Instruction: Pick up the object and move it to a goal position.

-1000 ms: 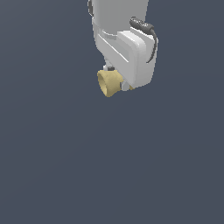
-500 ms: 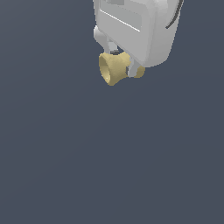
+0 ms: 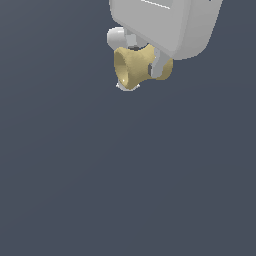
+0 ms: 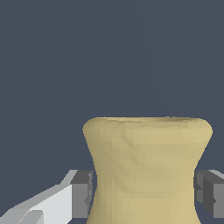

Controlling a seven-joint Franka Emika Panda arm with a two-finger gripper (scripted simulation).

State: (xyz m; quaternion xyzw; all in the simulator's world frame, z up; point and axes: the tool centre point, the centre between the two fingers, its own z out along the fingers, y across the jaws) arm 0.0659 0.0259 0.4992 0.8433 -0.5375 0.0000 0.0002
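A: What is seen, taken from the largest thing down?

B: A plain dark grey-blue ground (image 3: 125, 190) is shown across the whole exterior view, and the same flat colour is seen behind everything in the wrist view. No edge, wall or rim is marked on it.

A: And after that?

B: The white housing of the arm (image 3: 165, 22) is found at the top of the exterior view, cut off by the frame. Below it the gripper (image 3: 142, 62) is hung, with pale fingers (image 3: 159, 62) seen on either side of what is carried.

A: How are the jaws set?

B: They are clenched on the object (image 3: 134, 66). In the wrist view the grey pads (image 4: 81, 192) are pressed against its narrow waist from both sides, and no gap is seen between pad and surface.

A: Where is the object placed?

B: It is held under the housing, in the upper middle of the exterior view, well clear of the ground. It is a tan-yellow spool (image 4: 146, 170) with flared round ends. It is held on its side, one flared end being turned toward the exterior view's left and the other partly hidden behind a finger.

A: Are containers shown?

B: Only the ground, the arm, the gripper and the spool are shown, so no contents can be reported.
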